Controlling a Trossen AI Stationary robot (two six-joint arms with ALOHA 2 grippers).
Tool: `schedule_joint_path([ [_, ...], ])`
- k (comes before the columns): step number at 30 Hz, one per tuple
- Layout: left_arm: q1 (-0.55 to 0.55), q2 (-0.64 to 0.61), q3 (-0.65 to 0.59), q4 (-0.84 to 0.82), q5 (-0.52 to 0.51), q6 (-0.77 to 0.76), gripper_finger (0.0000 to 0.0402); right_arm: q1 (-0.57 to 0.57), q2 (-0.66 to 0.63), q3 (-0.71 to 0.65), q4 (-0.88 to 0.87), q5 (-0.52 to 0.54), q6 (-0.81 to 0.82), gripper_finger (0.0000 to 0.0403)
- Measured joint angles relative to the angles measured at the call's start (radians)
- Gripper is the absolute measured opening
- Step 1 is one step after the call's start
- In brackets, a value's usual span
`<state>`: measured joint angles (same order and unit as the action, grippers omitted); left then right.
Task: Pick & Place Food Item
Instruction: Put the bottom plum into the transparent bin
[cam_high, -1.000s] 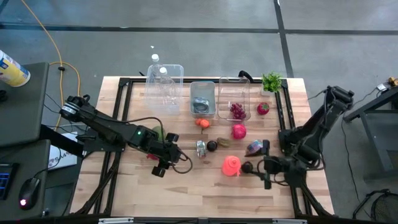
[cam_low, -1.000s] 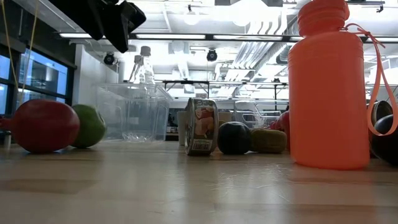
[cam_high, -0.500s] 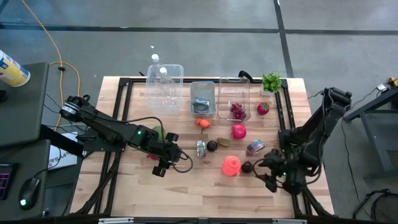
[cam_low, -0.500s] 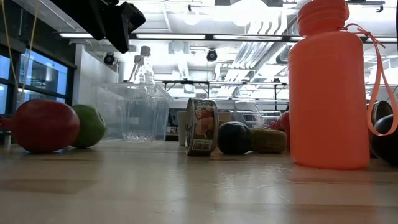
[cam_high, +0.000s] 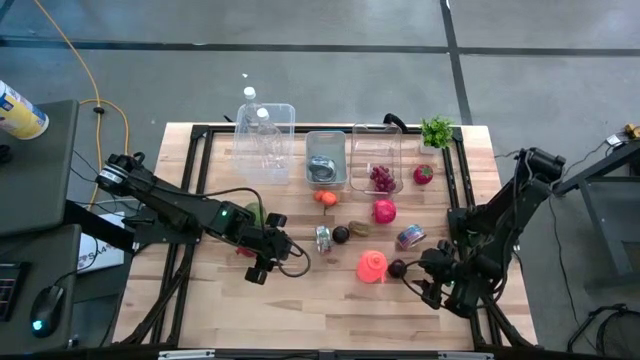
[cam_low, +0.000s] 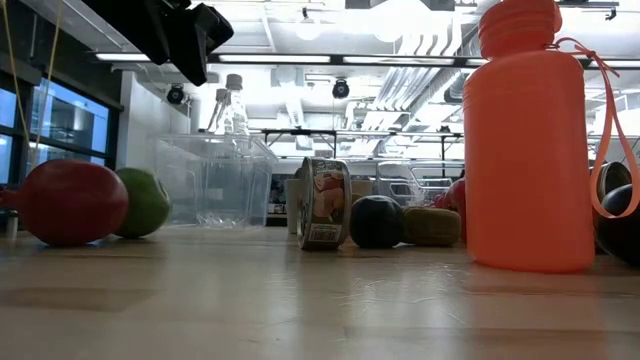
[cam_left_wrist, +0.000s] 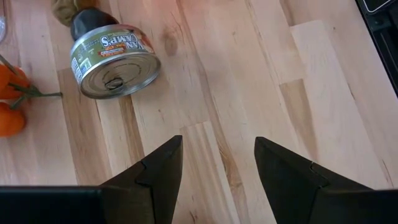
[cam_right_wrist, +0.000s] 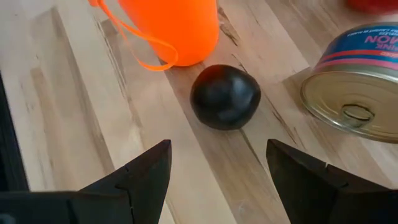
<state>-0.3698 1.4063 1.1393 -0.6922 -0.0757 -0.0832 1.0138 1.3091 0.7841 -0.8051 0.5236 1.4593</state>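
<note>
A dark round fruit (cam_right_wrist: 225, 96) rests on the wooden table beside the orange bottle (cam_right_wrist: 171, 25); in the high view the fruit (cam_high: 397, 268) lies at the near right. My right gripper (cam_right_wrist: 217, 174) stands open just short of it, tilted down, touching nothing; in the high view the right gripper (cam_high: 425, 285) is on the fruit's near-right side. My left gripper (cam_left_wrist: 217, 168) hangs open over bare wood, left of centre (cam_high: 262, 262). A tuna can (cam_left_wrist: 115, 59) lies on its side ahead of it.
A blue-labelled can (cam_right_wrist: 357, 87) lies by the fruit. Mid-table sit a dark ball (cam_high: 341, 235), a pink fruit (cam_high: 384, 211) and orange tomatoes (cam_high: 326, 198). Three clear bins (cam_high: 326, 158) line the far edge, with a strawberry (cam_high: 424, 174) and greens (cam_high: 437, 131). An apple (cam_low: 70, 202) and a lime (cam_low: 145, 202) sit left.
My right gripper has sunk toward the table and shifted a little toward the near edge, while its wrist rolled and tipped downward; it now points at the dark fruit. Its fingers stay open.
</note>
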Motion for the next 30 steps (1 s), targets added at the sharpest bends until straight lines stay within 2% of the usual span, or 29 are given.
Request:
schedule_joint_path([
  [8, 0.0, 0.0, 0.0, 0.0, 0.0, 0.0, 0.0191, -0.012, 0.009, 0.0, -0.007, -0.002, 0.019, 0.0267],
  [21, 0.0, 0.0, 0.0, 0.0, 0.0, 0.0, 0.0191, -0.047, 0.009, 0.0, 0.008, 0.001, 0.015, 0.0395],
  [30, 0.0, 0.0, 0.0, 0.0, 0.0, -0.001, 0.0191, -0.048, 0.056, 0.0, 0.035, 0.027, 0.008, 0.0372],
])
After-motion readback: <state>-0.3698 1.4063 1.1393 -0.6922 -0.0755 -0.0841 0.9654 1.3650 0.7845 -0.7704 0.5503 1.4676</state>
